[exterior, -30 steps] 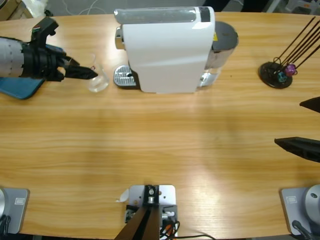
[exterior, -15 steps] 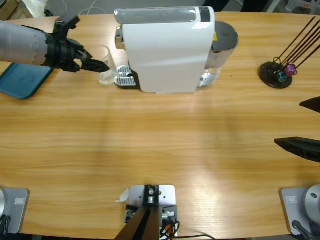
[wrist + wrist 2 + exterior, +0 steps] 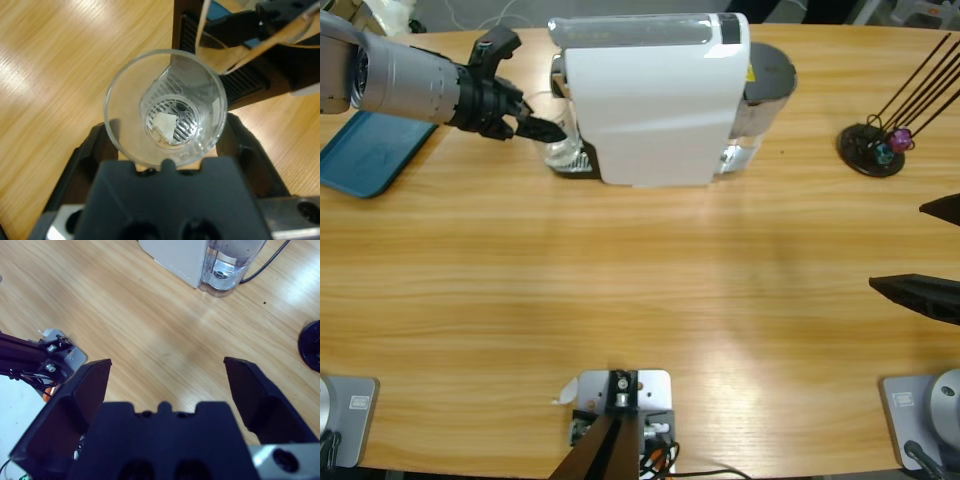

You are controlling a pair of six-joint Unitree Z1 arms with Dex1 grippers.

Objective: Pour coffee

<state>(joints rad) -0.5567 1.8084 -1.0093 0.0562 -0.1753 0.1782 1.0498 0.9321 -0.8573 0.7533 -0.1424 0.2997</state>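
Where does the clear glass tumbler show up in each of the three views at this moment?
High view: glass tumbler upper left, in the left gripper, over the drip grate of the white coffee machine.
Left wrist view: tumbler at centre, seen from above, between the jaws, looking empty.
Right wrist view: not in it.
Shared landmark: the grate, also visible through the glass bottom.

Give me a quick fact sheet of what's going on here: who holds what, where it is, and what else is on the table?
Left gripper: shut on the glass, carried over the drip tray
Glass: clear, looks empty; no coffee visible
Coffee machine: white, at the table's far side
Right gripper: open, holding nothing, above bare table
Also present: blue tray, black stand with sticks
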